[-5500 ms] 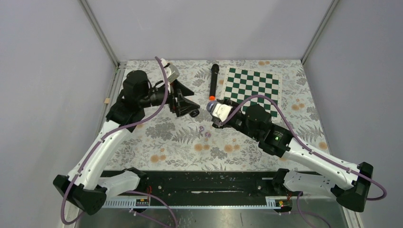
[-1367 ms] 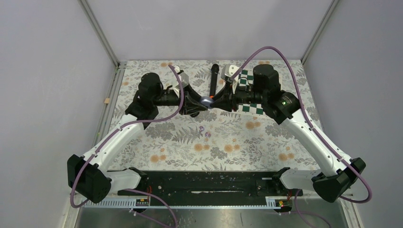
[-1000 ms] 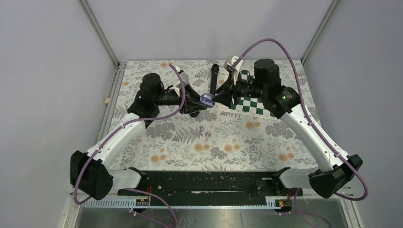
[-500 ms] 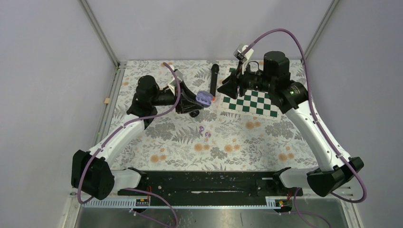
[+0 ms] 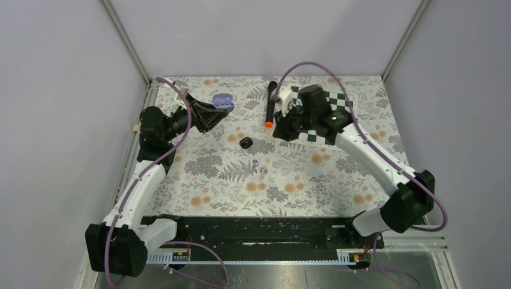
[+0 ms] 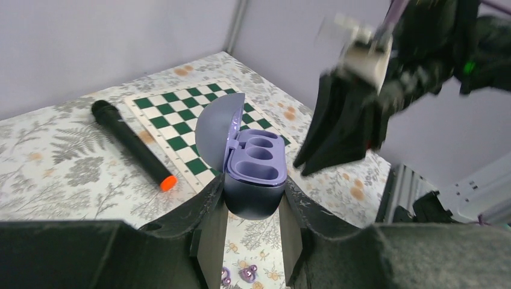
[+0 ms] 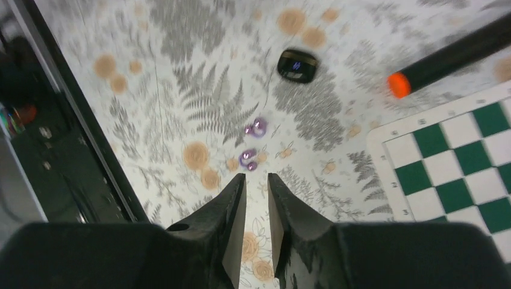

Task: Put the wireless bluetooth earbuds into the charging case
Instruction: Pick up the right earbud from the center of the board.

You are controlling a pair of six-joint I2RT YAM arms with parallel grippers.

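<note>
Plain pale grey walls close the space in on three sides, the back wall (image 5: 265,36) meeting the left wall (image 5: 54,120) and the right wall (image 5: 458,108) at slanting metal posts (image 5: 125,41), one in each far corner. Between them stands a table (image 5: 211,174) under a white cloth printed with grey ferns and orange flowers, with a black rail (image 5: 265,232) along its near edge and a grey metal shelf (image 5: 289,277) in front of that. The light is soft and even, with only faint shadows on the cloth.
</note>
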